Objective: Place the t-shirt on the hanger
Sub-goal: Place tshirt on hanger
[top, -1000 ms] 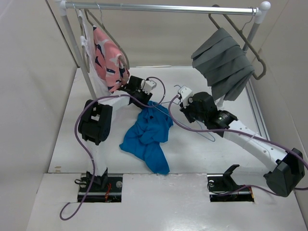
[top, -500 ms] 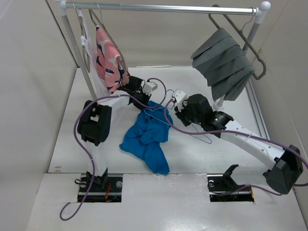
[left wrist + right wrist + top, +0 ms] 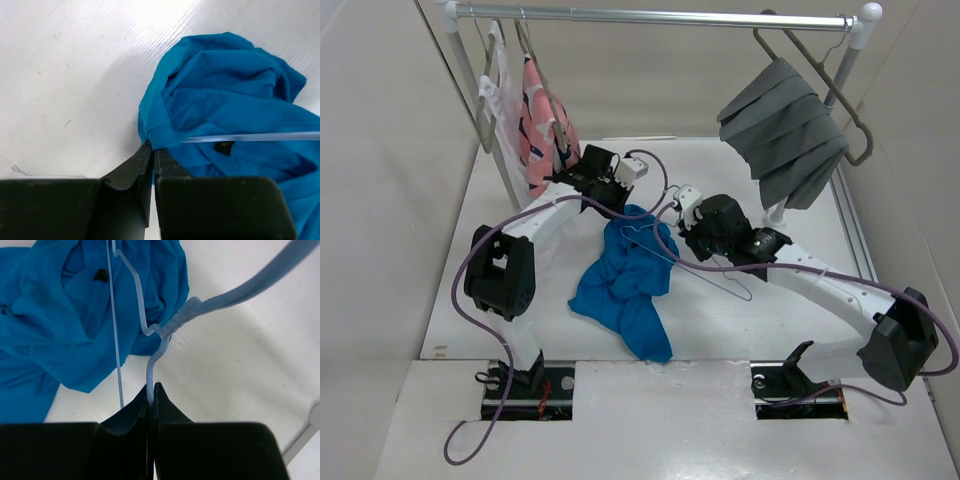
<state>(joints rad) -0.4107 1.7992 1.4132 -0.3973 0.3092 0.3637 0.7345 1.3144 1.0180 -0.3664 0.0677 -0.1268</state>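
Note:
The bright blue t-shirt (image 3: 623,287) lies crumpled on the white table between the two arms. My left gripper (image 3: 619,208) is at its far edge, shut on a fold of the t-shirt's (image 3: 225,95) hem or collar edge. My right gripper (image 3: 672,233) is just right of the shirt, shut on the shoulder wire of the thin light-blue hanger (image 3: 165,335). The hanger (image 3: 740,291) lies tilted, one end over the t-shirt (image 3: 60,325) and the other towards the right. One hanger bar (image 3: 250,136) crosses the shirt just beyond my left jaws.
A clothes rail (image 3: 660,15) spans the back. A pink patterned garment (image 3: 540,120) hangs at its left, close to my left arm. A pleated grey cloth (image 3: 785,130) hangs at its right on a thick hanger. Purple cables (image 3: 470,290) loop around both arms. Walls stand on both sides.
My right gripper moved left with the hanger, bringing it over the t-shirt. My left gripper rose, and the pink garment swung left.

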